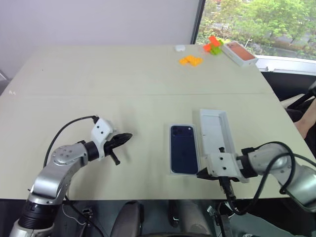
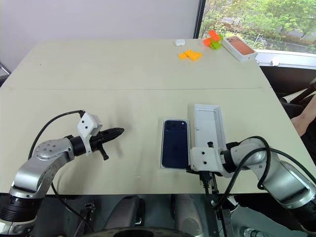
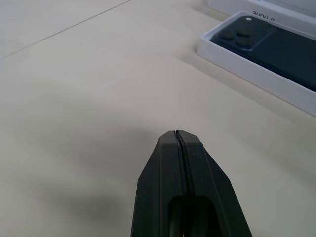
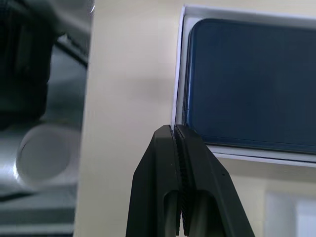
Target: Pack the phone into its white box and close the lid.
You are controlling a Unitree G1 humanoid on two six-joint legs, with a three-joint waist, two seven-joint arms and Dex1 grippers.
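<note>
The left end effector (image 1: 127, 136) hangs over the bare counter (image 1: 123, 79) toward its near left, fingers pressed together with nothing between them, pointing toward the phone. To its right, near the counter's front edge, the phone (image 1: 183, 148) lies back-up inside the white box (image 1: 171, 150), its camera cluster at the far end. Just beside the box on the right lies the lid (image 1: 215, 128), open side up; whether the two touch cannot be told. The right end effector (image 1: 200, 174) sits at the near right corner of the white box by the counter's front edge, fingers shut together and empty, tips right at the box's rim in the right wrist view. At the far right corner of the counter stand orange blocks (image 1: 190, 60), an orange and green toy (image 1: 213, 45) and an orange-red-topped box (image 1: 239, 53).
</note>
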